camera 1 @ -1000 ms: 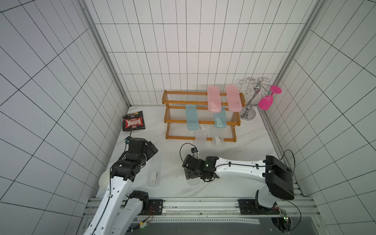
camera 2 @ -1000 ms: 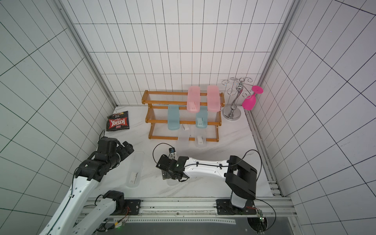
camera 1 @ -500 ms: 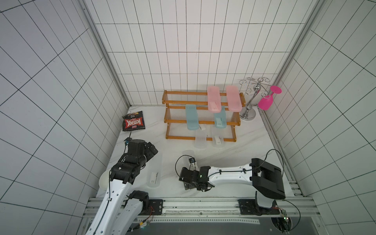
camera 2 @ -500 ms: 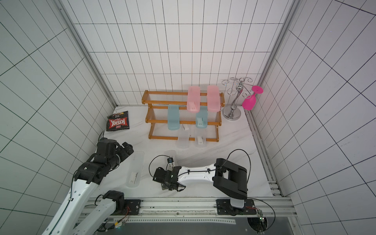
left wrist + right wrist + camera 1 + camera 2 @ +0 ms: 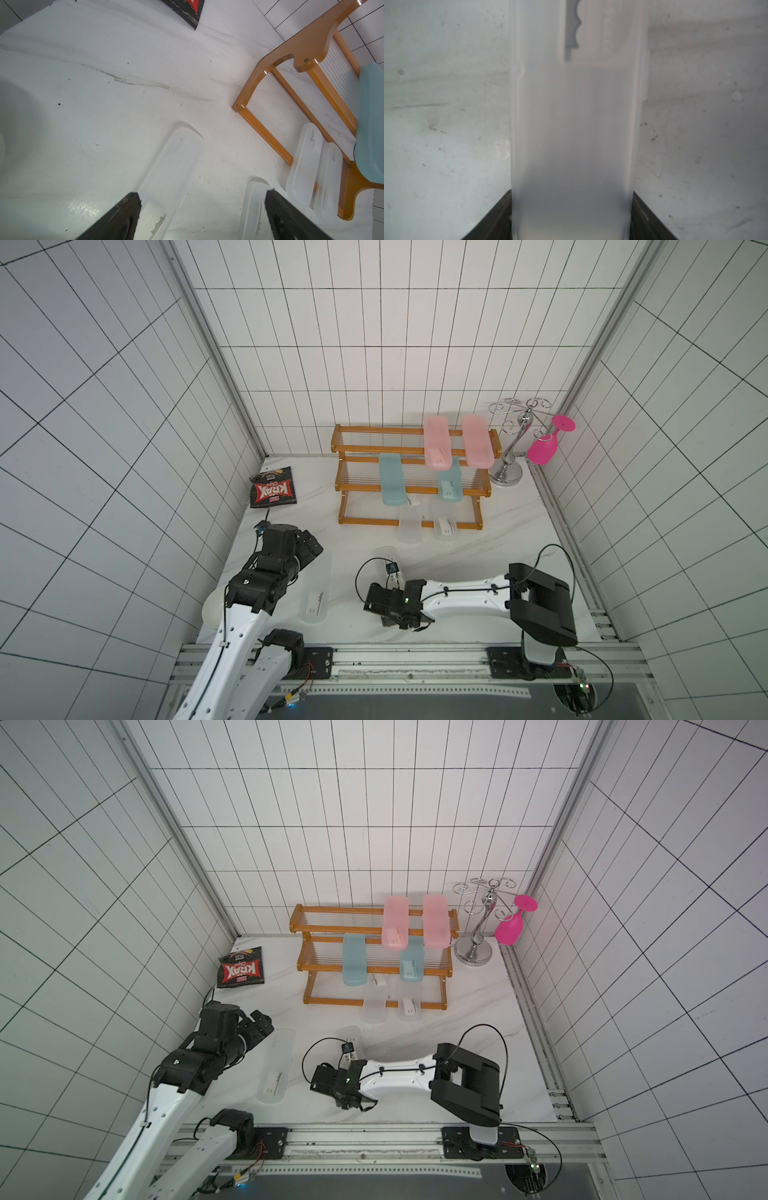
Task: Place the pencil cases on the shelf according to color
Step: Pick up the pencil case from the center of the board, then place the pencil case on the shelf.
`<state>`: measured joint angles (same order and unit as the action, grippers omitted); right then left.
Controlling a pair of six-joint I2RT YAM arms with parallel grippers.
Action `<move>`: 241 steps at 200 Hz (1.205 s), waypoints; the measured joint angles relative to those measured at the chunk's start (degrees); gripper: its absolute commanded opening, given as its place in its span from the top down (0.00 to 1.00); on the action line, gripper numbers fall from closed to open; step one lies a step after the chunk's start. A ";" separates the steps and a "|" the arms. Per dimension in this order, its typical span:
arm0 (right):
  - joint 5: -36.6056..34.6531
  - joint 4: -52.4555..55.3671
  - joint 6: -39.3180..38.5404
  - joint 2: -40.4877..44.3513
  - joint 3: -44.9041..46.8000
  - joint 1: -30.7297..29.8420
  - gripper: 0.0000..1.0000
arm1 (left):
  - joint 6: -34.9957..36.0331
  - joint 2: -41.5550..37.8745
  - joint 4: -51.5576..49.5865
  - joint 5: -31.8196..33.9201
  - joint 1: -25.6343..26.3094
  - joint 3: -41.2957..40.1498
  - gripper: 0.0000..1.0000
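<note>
Clear pencil case [image 5: 571, 124] clasped by right gripper [image 5: 572, 193], left gripper [image 5: 202, 204] wide near second clear case [image 5: 172, 166], shelf [image 5: 419, 488] beyond

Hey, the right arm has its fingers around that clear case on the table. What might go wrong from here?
1. The right end effector pinches the smooth clear case, seemingly nearer one end, so the case may droop or slip when lifted.
2. Two other clear cases overhang the shelf's lowest front rail. Setting this one in beside them could knock them off.
</note>
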<state>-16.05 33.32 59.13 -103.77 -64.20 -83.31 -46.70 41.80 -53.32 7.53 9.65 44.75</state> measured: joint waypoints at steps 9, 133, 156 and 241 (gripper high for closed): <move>-0.37 0.70 -0.20 0.96 0.00 -0.04 0.51 | 0.04 0.04 0.09 0.15 0.00 0.00 0.02; 3.48 2.95 -13.86 -7.63 -24.59 16.17 0.57 | 1.84 7.45 8.61 4.24 -4.13 2.03 0.02; 3.74 2.34 -14.19 -11.89 -26.77 18.51 0.57 | 1.99 7.56 9.60 3.54 -4.13 1.90 0.02; 2.19 0.63 -13.27 -20.26 -34.86 21.88 0.53 | 2.21 9.88 12.20 1.31 -4.13 -1.70 0.02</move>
<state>-13.87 33.95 45.87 -124.03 -99.07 -61.43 -44.49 51.68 -41.12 8.84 5.52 43.05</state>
